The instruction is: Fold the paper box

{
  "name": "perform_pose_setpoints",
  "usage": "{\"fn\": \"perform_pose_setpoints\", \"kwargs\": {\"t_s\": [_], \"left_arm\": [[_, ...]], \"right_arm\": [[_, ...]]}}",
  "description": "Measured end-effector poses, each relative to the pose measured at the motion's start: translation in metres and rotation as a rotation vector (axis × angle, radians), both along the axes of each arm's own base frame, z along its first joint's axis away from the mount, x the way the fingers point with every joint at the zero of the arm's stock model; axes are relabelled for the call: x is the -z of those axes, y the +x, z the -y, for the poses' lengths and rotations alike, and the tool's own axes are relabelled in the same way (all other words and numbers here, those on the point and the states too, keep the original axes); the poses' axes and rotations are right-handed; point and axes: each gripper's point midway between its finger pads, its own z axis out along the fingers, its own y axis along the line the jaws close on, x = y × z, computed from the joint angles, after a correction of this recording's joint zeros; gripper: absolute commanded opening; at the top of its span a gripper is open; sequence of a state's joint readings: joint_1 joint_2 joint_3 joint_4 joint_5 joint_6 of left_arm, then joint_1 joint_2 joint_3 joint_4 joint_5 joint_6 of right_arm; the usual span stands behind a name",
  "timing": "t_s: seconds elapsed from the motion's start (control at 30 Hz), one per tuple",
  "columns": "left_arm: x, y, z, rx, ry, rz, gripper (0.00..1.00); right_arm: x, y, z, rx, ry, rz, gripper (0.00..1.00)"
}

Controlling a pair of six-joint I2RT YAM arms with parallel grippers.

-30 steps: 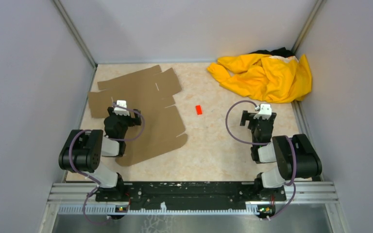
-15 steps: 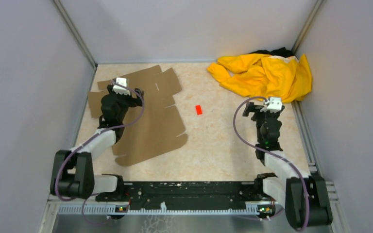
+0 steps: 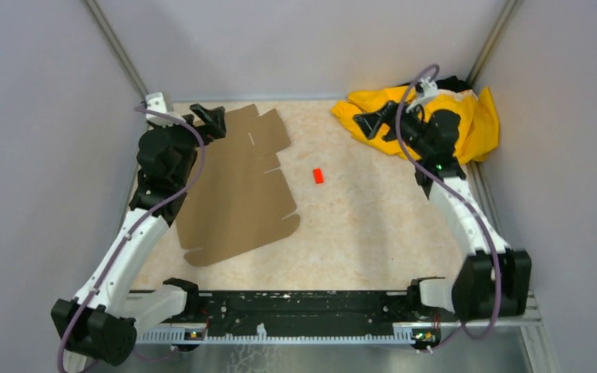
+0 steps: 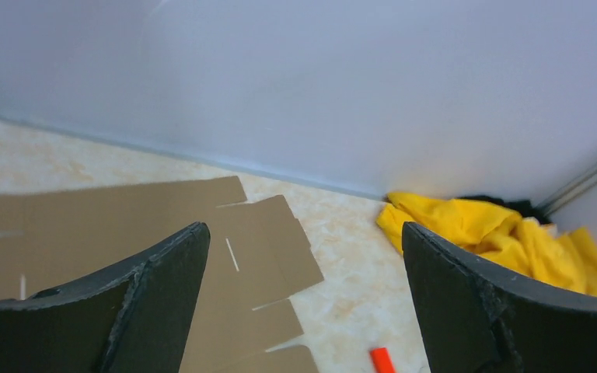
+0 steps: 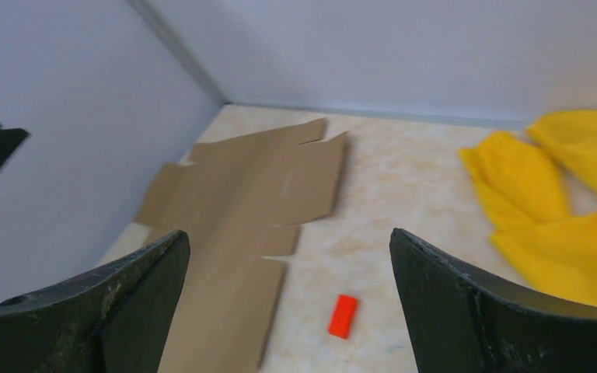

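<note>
The paper box (image 3: 237, 186) lies flat and unfolded on the left of the table, a brown die-cut cardboard sheet with flaps and slits. It also shows in the left wrist view (image 4: 124, 225) and the right wrist view (image 5: 256, 179). My left gripper (image 3: 211, 120) hangs above the sheet's far left corner, open and holding nothing; its jaws (image 4: 303, 229) stand wide apart. My right gripper (image 3: 369, 123) is raised at the back right, well clear of the sheet, and points left towards it. It (image 5: 288, 233) is open too, with nothing between its fingers.
A crumpled yellow cloth (image 3: 435, 124) fills the back right corner, just beside the right gripper. A small red block (image 3: 318, 176) lies on the table right of the sheet, also seen from the right wrist (image 5: 343, 315). Grey walls close in three sides.
Both arms have stretched out and lifted towards the back wall. The left gripper went to the sheet's far left corner, the right gripper up beside the yellow cloth. The sheet has not moved.
</note>
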State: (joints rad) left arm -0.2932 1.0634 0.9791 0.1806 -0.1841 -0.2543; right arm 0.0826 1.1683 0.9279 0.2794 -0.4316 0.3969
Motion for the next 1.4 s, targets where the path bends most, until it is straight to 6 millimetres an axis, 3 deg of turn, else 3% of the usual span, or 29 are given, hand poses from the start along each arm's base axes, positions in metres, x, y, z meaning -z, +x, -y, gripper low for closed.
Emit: {"fn": "perform_pose_setpoints", "kwargs": {"t_s": [0.07, 0.13, 0.2, 0.27, 0.4, 0.47, 0.57, 0.67, 0.77, 0.93, 1.13, 1.33, 1.4], "left_arm": [[0.003, -0.006, -0.015, -0.051, -0.131, -0.026, 0.99], [0.022, -0.005, -0.030, -0.104, -0.204, -0.084, 0.99], [0.051, 0.001, -0.043, -0.170, -0.228, -0.179, 0.99], [0.089, 0.005, -0.052, -0.244, -0.231, -0.307, 0.99], [0.147, -0.008, -0.069, -0.372, -0.196, -0.505, 0.99], [0.157, -0.017, -0.077, -0.422, -0.192, -0.536, 0.99], [0.164, -0.031, -0.087, -0.478, -0.203, -0.546, 0.99], [0.169, -0.039, -0.092, -0.508, -0.210, -0.556, 0.99], [0.174, -0.040, -0.093, -0.521, -0.215, -0.573, 0.99], [0.189, -0.041, -0.093, -0.532, -0.207, -0.625, 0.99], [0.202, -0.045, -0.093, -0.548, -0.204, -0.687, 0.99], [0.194, -0.044, -0.088, -0.517, -0.231, -0.672, 0.99], [0.189, -0.045, -0.088, -0.505, -0.245, -0.654, 0.99]], "right_arm": [[0.012, 0.018, -0.031, -0.183, 0.070, -0.096, 0.99], [0.030, 0.042, -0.057, -0.326, 0.107, -0.201, 0.99], [0.068, 0.069, -0.076, -0.386, 0.097, -0.340, 0.99], [0.114, 0.076, -0.095, -0.413, 0.054, -0.491, 0.98], [0.193, 0.049, -0.148, -0.460, -0.121, -0.698, 0.90], [0.221, 0.022, -0.179, -0.511, -0.212, -0.754, 0.89], [0.248, -0.010, -0.213, -0.576, -0.301, -0.792, 0.83], [0.267, -0.023, -0.227, -0.587, -0.354, -0.812, 0.79], [0.282, -0.022, -0.229, -0.562, -0.374, -0.826, 0.78], [0.283, -0.010, -0.232, -0.503, -0.392, -0.789, 0.69], [0.286, -0.011, -0.257, -0.544, -0.373, -0.759, 0.59], [0.293, -0.034, -0.284, -0.620, -0.333, -0.758, 0.29], [0.297, -0.043, -0.289, -0.648, -0.312, -0.765, 0.09]]}}
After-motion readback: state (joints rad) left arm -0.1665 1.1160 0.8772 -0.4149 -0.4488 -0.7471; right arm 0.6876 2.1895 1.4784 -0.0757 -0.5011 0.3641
